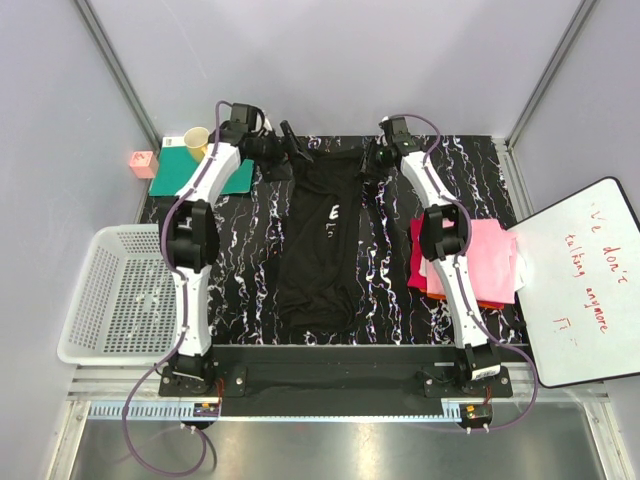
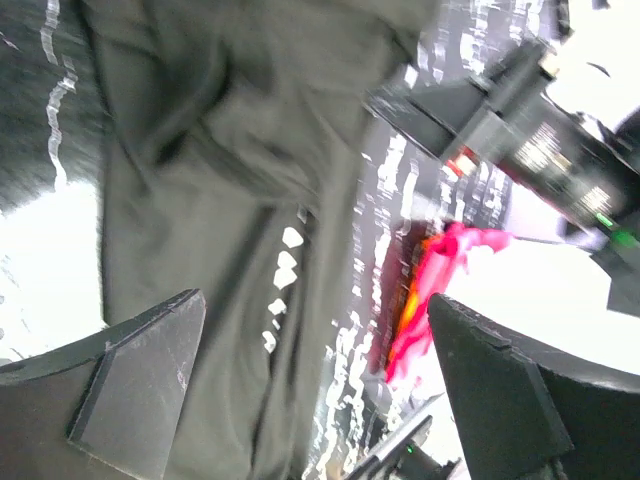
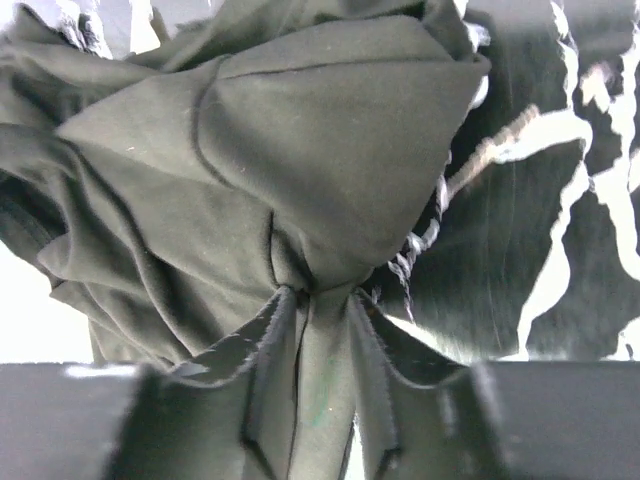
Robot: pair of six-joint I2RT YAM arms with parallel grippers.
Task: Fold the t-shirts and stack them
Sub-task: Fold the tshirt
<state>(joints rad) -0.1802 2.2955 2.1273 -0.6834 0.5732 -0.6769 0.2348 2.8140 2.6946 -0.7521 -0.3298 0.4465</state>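
The black t-shirt (image 1: 320, 250) lies as a long strip down the middle of the marbled table, white lettering facing up. My right gripper (image 1: 368, 160) is at its far right corner, shut on a bunched fold of the black cloth (image 3: 280, 150); in the right wrist view the gripper (image 3: 320, 300) pinches the fabric. My left gripper (image 1: 290, 150) hovers at the shirt's far left corner. In the left wrist view it (image 2: 315, 310) is wide open and empty above the black shirt (image 2: 220, 150). The folded pink, red and orange shirts (image 1: 480, 262) are stacked at the right, also showing in the left wrist view (image 2: 440, 270).
A white basket (image 1: 120, 290) stands at the left table edge. A whiteboard (image 1: 580, 280) lies at the right. A green mat (image 1: 190, 168) with a cup (image 1: 196, 140) and a pink box (image 1: 143, 163) sit at the far left.
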